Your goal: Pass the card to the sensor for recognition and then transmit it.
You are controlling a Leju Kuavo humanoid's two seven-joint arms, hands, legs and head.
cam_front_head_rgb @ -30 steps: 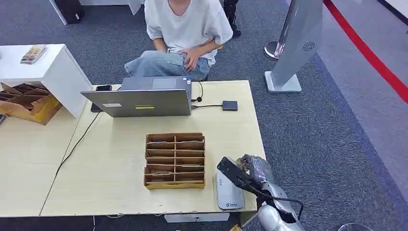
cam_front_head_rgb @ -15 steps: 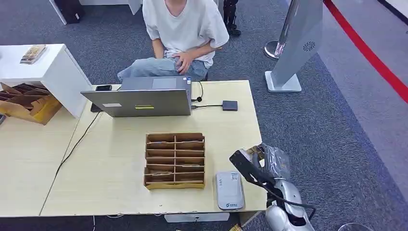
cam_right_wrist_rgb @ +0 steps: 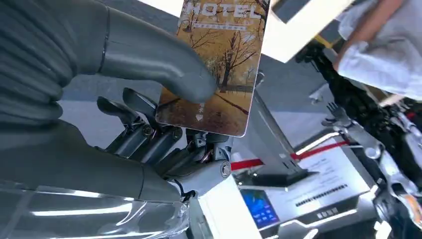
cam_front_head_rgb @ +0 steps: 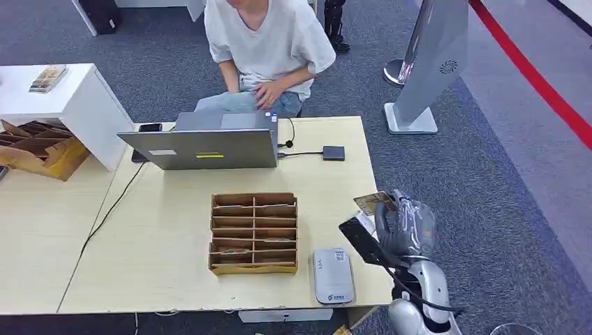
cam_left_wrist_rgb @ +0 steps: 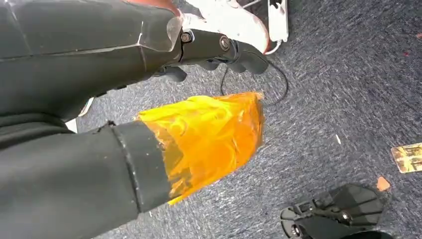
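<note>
My right hand (cam_front_head_rgb: 405, 227) is raised above the table's right front corner, pinching a brown hotel card (cam_front_head_rgb: 371, 203) that sticks up toward the far side. Close up, the thumb presses on the tree-printed card (cam_right_wrist_rgb: 219, 74) and the dark fingers of the right hand (cam_right_wrist_rgb: 149, 129) back it from behind. The white sensor box (cam_front_head_rgb: 332, 275) lies flat near the table's front edge, left of the hand and apart from the card. My left hand (cam_left_wrist_rgb: 199, 99) hangs over grey carpet, orange tape on its thumb, fingers spread and holding nothing.
A cardboard slotted organizer (cam_front_head_rgb: 254, 232) stands mid-table beside the sensor. A grey laptop (cam_front_head_rgb: 202, 148) sits at the far edge, with a seated person (cam_front_head_rgb: 269, 42) behind it. A white kiosk stand (cam_front_head_rgb: 433, 63) is on the carpet at right. A loose card (cam_left_wrist_rgb: 408, 157) lies on the floor.
My right hand has moved right and up from over the sensor, carrying the card off past the table's edge. The person has leaned forward toward the laptop.
</note>
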